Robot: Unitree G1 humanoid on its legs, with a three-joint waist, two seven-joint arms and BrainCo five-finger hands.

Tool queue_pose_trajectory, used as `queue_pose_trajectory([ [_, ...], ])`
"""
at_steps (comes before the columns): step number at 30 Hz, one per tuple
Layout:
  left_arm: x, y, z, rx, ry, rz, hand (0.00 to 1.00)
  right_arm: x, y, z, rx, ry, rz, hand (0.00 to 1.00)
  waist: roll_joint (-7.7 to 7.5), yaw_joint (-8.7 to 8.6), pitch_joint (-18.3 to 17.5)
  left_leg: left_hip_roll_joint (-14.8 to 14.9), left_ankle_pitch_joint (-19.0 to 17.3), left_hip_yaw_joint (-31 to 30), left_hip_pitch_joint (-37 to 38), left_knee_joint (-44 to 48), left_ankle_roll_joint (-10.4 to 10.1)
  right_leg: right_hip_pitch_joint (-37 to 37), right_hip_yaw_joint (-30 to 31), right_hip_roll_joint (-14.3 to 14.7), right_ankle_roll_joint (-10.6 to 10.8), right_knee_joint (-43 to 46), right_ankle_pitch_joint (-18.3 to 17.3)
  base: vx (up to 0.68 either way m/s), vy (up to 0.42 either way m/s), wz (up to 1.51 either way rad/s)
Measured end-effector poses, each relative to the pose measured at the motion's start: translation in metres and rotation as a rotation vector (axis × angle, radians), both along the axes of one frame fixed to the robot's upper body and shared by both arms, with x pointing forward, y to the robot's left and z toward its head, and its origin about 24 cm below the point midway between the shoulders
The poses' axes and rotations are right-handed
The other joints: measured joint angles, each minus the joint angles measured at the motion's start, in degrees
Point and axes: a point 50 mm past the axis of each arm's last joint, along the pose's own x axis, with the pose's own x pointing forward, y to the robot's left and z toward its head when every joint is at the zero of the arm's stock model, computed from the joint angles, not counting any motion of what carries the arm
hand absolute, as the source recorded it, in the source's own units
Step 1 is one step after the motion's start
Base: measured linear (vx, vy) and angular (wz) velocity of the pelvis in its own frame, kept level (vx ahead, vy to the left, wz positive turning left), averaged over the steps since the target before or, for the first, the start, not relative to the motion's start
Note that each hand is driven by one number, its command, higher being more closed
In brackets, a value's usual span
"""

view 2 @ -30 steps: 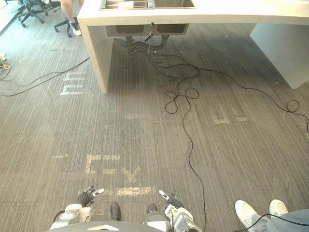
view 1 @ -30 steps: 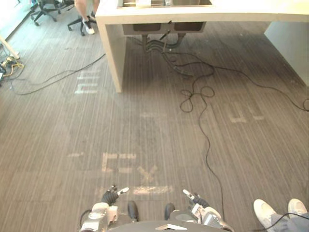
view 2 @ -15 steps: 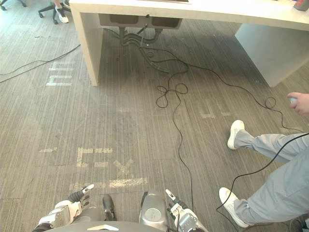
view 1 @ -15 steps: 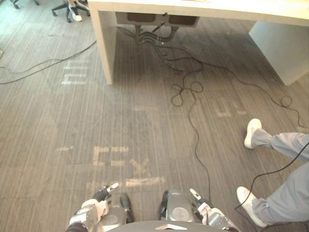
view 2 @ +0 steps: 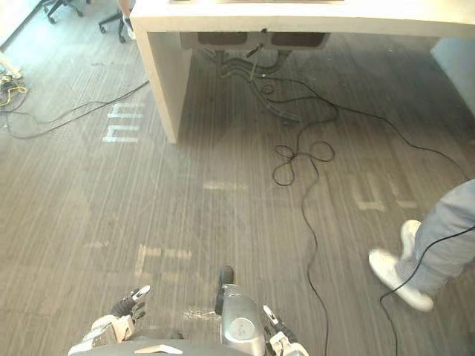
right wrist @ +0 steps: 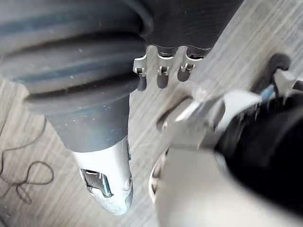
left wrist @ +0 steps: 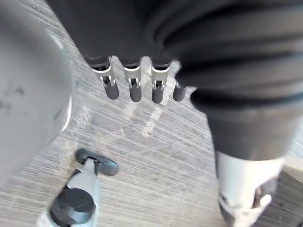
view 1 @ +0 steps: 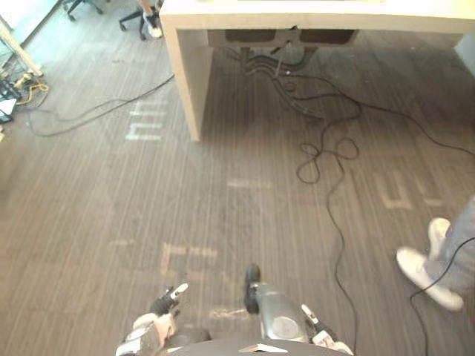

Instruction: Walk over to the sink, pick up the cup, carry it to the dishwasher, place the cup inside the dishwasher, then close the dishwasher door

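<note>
Nearest, low at the left, the left hand (view 2: 128,305) hangs over the floor (view 2: 89,193) with its fingers (left wrist: 135,90) straight and loosely spread, holding nothing. Low at the right, the right hand (view 2: 274,330) hangs the same way, its fingers (right wrist: 162,78) relaxed and apart, and it too is empty. Where the cup is cannot be told.

Just beyond the hands, pale tape marks (view 1: 185,259) lie on the striped grey floor. To the right, a person's white shoe (view 1: 419,271) rests on the floor below a grey trouser leg (view 2: 445,237).

Farther off, more tape marks (view 1: 145,126) lie to the left of a pale side panel (view 1: 191,81) that holds up a light-coloured surface (view 1: 312,21) running across the far side. Under that surface, the dark undersides of two sink basins (view 2: 211,38) sit side by side, with pipes hanging below them. At the far left, the base of an office chair (view 2: 111,20) stands on the floor, beside another person's white shoe (view 1: 154,30).
</note>
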Motion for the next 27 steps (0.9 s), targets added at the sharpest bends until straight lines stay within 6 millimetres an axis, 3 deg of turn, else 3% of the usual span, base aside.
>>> queue_pose_trajectory([
  [1,0.001,0.0,0.001,-0.002,-0.01,-0.002,0.0,0.001,0.0,0.0,0.0,-0.005,0.001,0.0,0.03,0.08,0.0,0.9,0.2,0.5,-0.8,2.4,-0.1,0.9,-0.1,0.3,-0.2,-0.2,-0.2,0.71,-0.173,-0.16],
  [2,0.006,-0.005,0.004,-0.018,-0.05,-0.006,0.0,0.002,0.002,0.0,0.0,-0.01,0.003,0.0,0.09,0.15,0.1,3.6,-0.2,2.0,-3.3,10.4,0.5,4.4,-0.4,1.3,-0.4,-1.7,-1.0,0.53,-0.107,-0.02],
  [4,0.029,-0.017,0.016,-0.05,-0.153,-0.019,0.0,0.006,-0.001,0.002,-0.016,-0.018,0.008,0.0,-0.06,0.31,0.1,3.6,-1.7,3.1,-6.5,12.2,2.1,8.7,-0.6,1.3,-0.2,-4.5,-1.5,0.47,-0.071,0.05],
  [6,0.049,-0.023,0.03,-0.062,-0.256,-0.039,0.0,0.023,-0.005,0.006,-0.018,-0.039,0.006,0.0,-0.48,0.86,0.5,-0.6,-4.1,3.1,-7.9,-3.1,4.8,12.4,-0.2,-0.2,0.4,-7.1,-1.8,0.34,0.026,-0.06],
  [7,0.051,-0.023,0.032,-0.066,-0.271,-0.046,0.0,0.028,-0.005,0.007,-0.018,-0.047,0.006,0.0,-0.6,1.28,0.5,-2.0,-4.0,2.8,-8.0,-8.3,5.4,12.9,0.4,-0.8,0.6,-7.2,-1.9,0.26,0.086,-0.19],
  [8,0.052,-0.024,0.034,-0.065,-0.288,-0.058,0.0,0.038,-0.005,0.01,-0.021,-0.065,0.005,0.0,-1.44,2.1,1.0,-5.0,-2.4,1.5,-8.9,-17.8,6.4,14.1,1.5,-2.7,2.3,-7.5,-3.4,0.21,0.107,-0.16],
  [10,0.048,-0.029,0.032,-0.069,-0.279,-0.075,0.0,0.048,-0.009,0.014,-0.038,-0.08,0.008,0.0,-0.1,3.27,1.7,-6.2,3.9,-2.3,-11.9,-29.7,5.0,15.2,2.7,-3.3,2.4,-7.6,-5.5,0.19,0.148,-0.17],
  [11,0.042,-0.03,0.029,-0.069,-0.26,-0.076,0.0,0.051,-0.01,0.015,-0.045,-0.076,0.009,0.0,2.06,3.96,2.2,-4.4,7.0,-3.3,-14.1,-33.8,3.1,16.3,3.4,-2.7,3.0,-7.4,-6.7,0.28,0.309,-0.31],
  [12,0.03,-0.029,0.022,-0.063,-0.209,-0.068,0.0,0.049,-0.012,0.014,-0.049,-0.053,0.017,0.0,4.18,4.42,2.5,-2.0,7.9,-3.2,-16.1,-34.4,2.2,18.2,3.9,-2.0,4.5,-7.3,-8.0,0.24,0.274,-0.33],
  [14,0.024,-0.028,0.018,-0.055,-0.187,-0.066,0.0,0.038,-0.017,0.011,-0.063,-0.011,0.003,0.0,5.82,4.97,2.4,1.0,7.9,0.0,-16.6,-33.6,2.2,21.9,5.0,-1.4,7.2,-7.1,-10.3,0.31,0.313,-0.27],
  [15,0.024,-0.026,0.018,-0.048,-0.183,-0.072,0.0,0.035,-0.017,0.01,-0.066,-0.001,0.008,0.0,5.93,4.94,2.3,1.6,9.4,0.7,-16.6,-32.8,3.2,23.0,5.5,-1.5,7.9,-6.9,-11.4,0.5,0.444,-0.32],
  [16,0.025,-0.021,0.016,-0.031,-0.164,-0.078,0.0,0.032,-0.012,0.008,-0.055,0.009,0.02,0.0,4.57,5.34,1.8,1.2,14.0,1.4,-16.8,-29.8,5.1,24.2,7.9,-2.8,8.1,-6.8,-13.6,0.42,0.323,-0.32],
  [18,0.031,-0.016,0.017,-0.002,-0.163,-0.077,0.0,0.03,-0.002,0.005,-0.025,0.017,0.023,0.0,0.92,5.51,0.8,-2.5,13.6,1.0,-19.2,-25.8,6.1,23.2,10.4,-5.6,6.8,-6.3,-16.5,0.44,0.315,-0.25],
  [19,0.036,-0.012,0.019,0.018,-0.174,-0.075,0.0,0.03,0.005,0.003,-0.014,0.026,0.016,0.0,-0.95,5.67,0.3,-4.8,12.5,1.0,-21.2,-21.9,7.8,22.2,11.5,-7.9,6.1,-4.7,-17.2,0.31,0.211,-0.01],
  [20,0.039,-0.012,0.02,0.025,-0.171,-0.068,0.0,0.028,0.003,0.003,-0.017,0.043,0.011,0.0,-1.37,5.55,0.1,-6.0,11.5,1.2,-22.0,-19.4,9.5,21.8,11.7,-9.3,6.8,-2.4,-16.8,0.49,0.337,-0.01],
  [21,0.041,-0.015,0.019,0.018,-0.147,-0.054,0.0,0.028,0.003,0.003,-0.013,0.056,0.003,0.0,-1.67,5.71,-0.1,-7.2,10.4,2.3,-21.3,-18.5,11.7,20.2,12.1,-11.5,9.3,2.2,-15.1,0.42,0.301,-0.11],
  [22,0.04,-0.016,0.018,0.017,-0.134,-0.05,0.0,0.029,0.002,0.003,-0.011,0.051,-0.001,0.0,-1.89,6.0,-0.3,-7.8,9.7,3.2,-20.5,-18.7,12.8,19.0,12.6,-12.5,10.3,5.3,-14.5,0.51,0.361,-0.27],
  [23,0.036,-0.016,0.016,0.013,-0.105,-0.051,0.0,0.036,0.001,0.006,-0.019,0.028,-0.001,0.0,-2.12,5.88,-0.5,-8.6,8.5,4.5,-18.6,-19.6,14.7,14.8,13.6,-14.0,12.8,15.5,-12.6,0.41,0.262,-0.2],
  [24,0.033,-0.014,0.013,0.013,-0.072,-0.058,0.0,0.043,0.0,0.008,-0.027,0.011,0.003,0.0,-2.82,5.31,-0.7,-10.0,8.1,4.8,-16.1,-21.7,15.3,8.9,15.3,-14.2,15.4,30.5,-8.8,0.4,0.219,-0.12],
  [25,0.031,-0.013,0.012,0.016,-0.059,-0.063,0.0,0.045,0.001,0.009,-0.027,0.01,0.003,0.0,-3.2,5.26,-0.8,-10.8,8.1,4.9,-14.5,-23.2,15.4,6.3,15.6,-14.2,15.2,37.1,-6.9,0.37,0.154,-0.04],
  [26,0.029,-0.014,0.01,0.024,-0.044,-0.083,0.0,0.046,-0.001,0.01,-0.04,0.016,-0.004,0.0,-3.23,5.2,-0.7,-11.9,8.1,4.9,-10.9,-26.5,15.3,2.3,13.8,-13.9,13.1,46.6,-6.4,0.38,0.127,-0.12],
  [27,0.025,-0.015,0.009,0.036,-0.027,-0.09,0.0,0.047,-0.006,0.011,-0.057,0.021,-0.014,0.0,-2.39,4.85,-0.5,-12.2,8.1,4.9,-7.4,-29.2,15.3,-0.8,9.4,-14.2,9.1,51.5,-8.3,0.37,0.124,-0.15],
])
